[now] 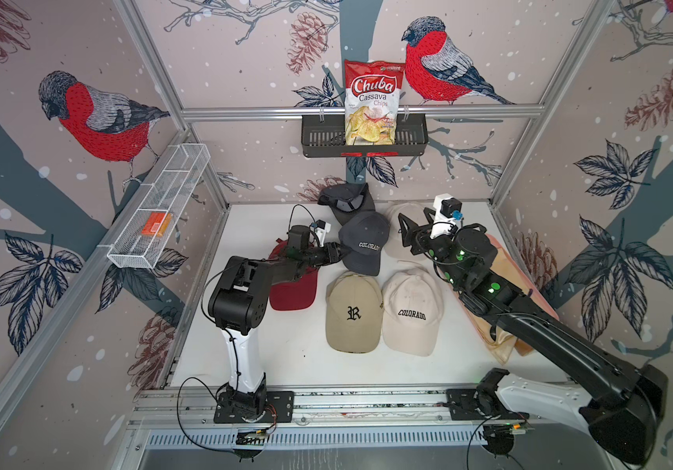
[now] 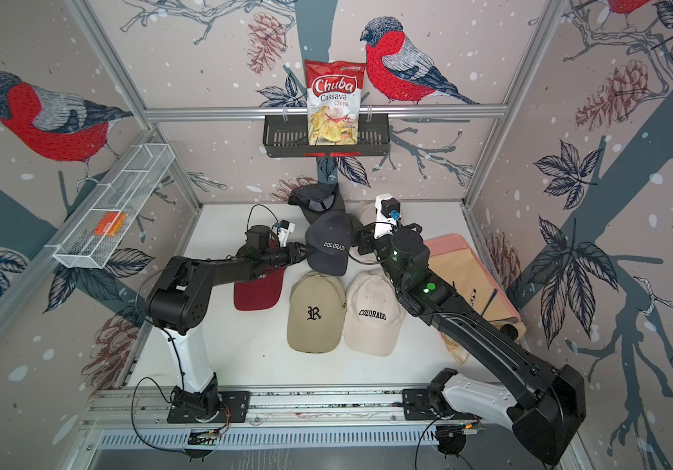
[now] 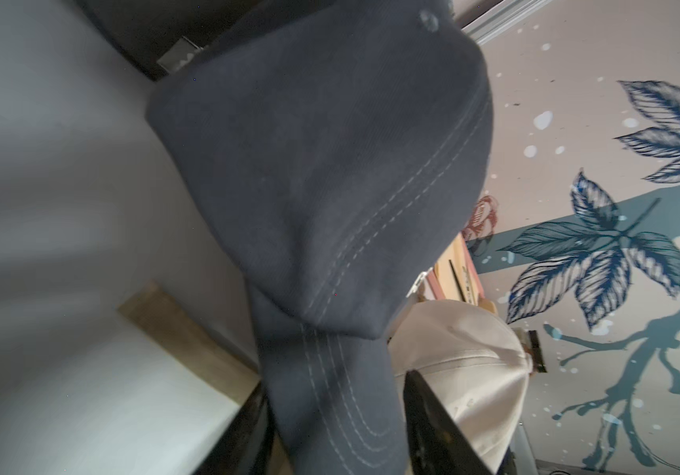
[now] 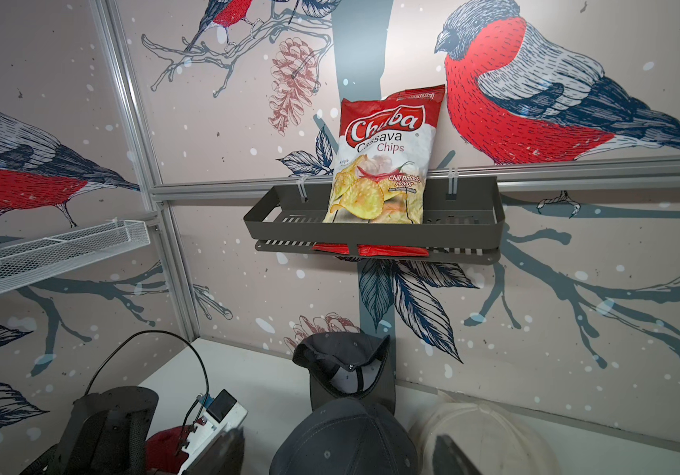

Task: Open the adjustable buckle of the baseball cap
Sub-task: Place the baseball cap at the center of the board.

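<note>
A navy baseball cap (image 1: 363,244) lettered COLORADO sits mid-table in both top views, crown up; its buckle is hidden. My left gripper (image 1: 341,253) is at the cap's left edge. In the left wrist view the left gripper (image 3: 334,395) is open, with a stitched fold of the navy cap (image 3: 322,172) lying loose between the jaws. My right gripper (image 1: 406,232) hovers open just right of and above the cap. In the right wrist view the right gripper (image 4: 336,454) has the cap's crown (image 4: 346,440) below the gap between its fingers, and they do not touch it.
Around the navy cap lie a red cap (image 1: 292,291) under my left arm, a tan cap (image 1: 353,313), a cream COLORADO cap (image 1: 410,313), another cream cap (image 4: 482,432) and an upturned dark cap (image 1: 347,201). A pink tray (image 2: 453,260) lies right. A chips bag (image 1: 371,101) stands on the wall shelf.
</note>
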Robot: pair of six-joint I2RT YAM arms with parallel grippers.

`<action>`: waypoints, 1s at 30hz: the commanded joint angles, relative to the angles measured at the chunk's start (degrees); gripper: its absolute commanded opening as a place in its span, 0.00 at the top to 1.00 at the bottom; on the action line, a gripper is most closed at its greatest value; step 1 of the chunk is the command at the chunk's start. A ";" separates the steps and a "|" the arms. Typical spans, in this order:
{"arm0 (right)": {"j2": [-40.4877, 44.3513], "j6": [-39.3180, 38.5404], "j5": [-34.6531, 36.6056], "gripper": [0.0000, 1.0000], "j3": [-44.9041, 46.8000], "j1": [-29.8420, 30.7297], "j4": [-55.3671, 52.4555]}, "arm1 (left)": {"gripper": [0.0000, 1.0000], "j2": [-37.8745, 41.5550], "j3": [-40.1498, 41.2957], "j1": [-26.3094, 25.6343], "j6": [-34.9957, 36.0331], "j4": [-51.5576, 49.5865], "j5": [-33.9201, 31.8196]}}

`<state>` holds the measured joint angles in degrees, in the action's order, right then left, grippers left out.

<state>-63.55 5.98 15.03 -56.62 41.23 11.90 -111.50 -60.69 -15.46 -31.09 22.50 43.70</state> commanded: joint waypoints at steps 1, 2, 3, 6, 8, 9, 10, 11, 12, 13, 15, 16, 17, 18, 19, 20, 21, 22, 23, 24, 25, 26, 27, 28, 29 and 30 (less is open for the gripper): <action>-0.30 0.31 -0.96 0.24 -0.07 -0.18 1.46 | 0.43 1.68 -1.71 0.08 8.07 -12.27 -6.75; -0.25 0.22 -0.91 0.24 -0.03 -0.26 1.46 | 0.42 2.34 -1.93 0.01 8.39 -13.47 -8.42; -0.25 0.09 -0.83 0.24 0.01 -0.35 1.37 | 0.41 2.93 -2.38 0.00 8.87 -15.15 -10.29; -0.13 -0.26 -1.03 0.24 0.11 -0.93 1.20 | 0.40 4.72 -3.40 -0.01 10.52 -18.77 -13.72; -0.17 -0.42 -1.21 0.24 0.11 -1.37 1.06 | 0.39 5.73 -4.86 0.08 12.25 -22.42 -14.91; -0.12 -0.52 -1.38 0.24 -0.06 -1.63 0.88 | 0.39 6.36 -5.88 0.07 13.57 -24.81 -15.94; -0.08 -0.63 -1.49 0.24 -0.15 -1.89 0.64 | 0.39 7.10 -6.40 0.03 14.46 -26.28 -17.16; -0.08 -0.70 -1.64 0.24 -0.24 -2.23 0.43 | 0.39 8.21 -6.88 0.08 15.24 -27.35 -18.86; -0.13 -0.79 -1.87 0.24 -0.33 -2.68 0.40 | 0.38 9.15 -7.70 0.14 15.92 -28.23 -20.55; -0.23 -0.79 -2.16 0.24 -0.41 -3.09 0.30 | 0.38 9.56 -8.95 0.16 16.58 -29.25 -22.11; -0.81 -0.57 -2.78 0.24 -0.59 -3.91 0.32 | 0.37 8.96 -13.11 0.15 17.59 -31.37 -25.70; -1.11 -0.38 -3.11 0.24 -0.73 -4.13 0.44 | 0.37 8.31 -15.05 0.23 17.87 -31.80 -26.90; -1.59 -0.21 -3.63 0.24 -0.84 -4.36 0.57 | 0.37 7.16 -17.44 0.35 17.77 -31.82 -28.09; -2.04 -0.10 -3.92 0.24 -1.09 -4.45 0.67 | 0.37 5.78 -20.02 0.60 17.32 -31.50 -28.85; -2.47 -0.02 -4.18 0.24 -1.40 -4.56 0.62 | 0.37 4.24 -22.03 0.82 16.94 -30.81 -28.96; -2.93 0.07 -4.30 0.24 -1.70 -4.54 0.49 | 0.37 2.29 -24.38 1.05 16.50 -30.07 -29.49; -3.30 0.07 -4.47 0.24 -1.90 -4.51 0.49 | 0.37 0.23 -26.80 1.21 15.71 -29.29 -29.73; -3.49 0.09 -4.48 0.24 -2.00 -4.55 0.48 | 0.37 -1.84 -28.90 1.47 14.97 -28.53 -29.27; -3.81 -0.03 -4.48 0.24 -2.09 -4.58 0.45 | 0.37 -4.26 -31.38 1.82 14.07 -28.11 -28.95; -4.06 0.00 -4.32 0.24 -2.18 -4.71 0.36 | 0.38 -6.38 -33.65 1.96 13.32 -27.37 -28.59; -4.16 0.00 -4.48 0.24 -2.34 -4.82 0.33 | 0.37 -8.56 -35.07 2.02 12.52 -26.81 -28.83; -4.45 -0.09 -4.58 0.24 -2.54 -5.00 0.08 | 0.37 -10.49 -36.93 2.13 11.66 -25.97 -28.77; -4.76 -0.18 -4.64 0.24 -2.78 -5.24 -0.31 | 0.38 -12.17 -38.19 2.26 10.66 -24.67 -28.57; -5.01 -0.26 -4.74 0.24 -3.04 -5.37 -0.62 | 0.38 -13.41 -38.91 2.32 9.60 -23.30 -28.46; -5.38 -0.38 -4.89 0.24 -3.22 -5.72 -0.99 | 0.38 -14.77 -39.40 2.44 8.89 -21.18 -28.03; -5.76 -0.29 -5.02 0.24 -3.32 -6.04 -1.34 | 0.38 -16.13 -39.97 2.38 7.58 -19.72 -28.13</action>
<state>-68.69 5.96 10.66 -59.27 35.70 11.44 -125.19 -99.09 -13.28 -19.88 -3.07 15.66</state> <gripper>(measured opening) 0.759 0.621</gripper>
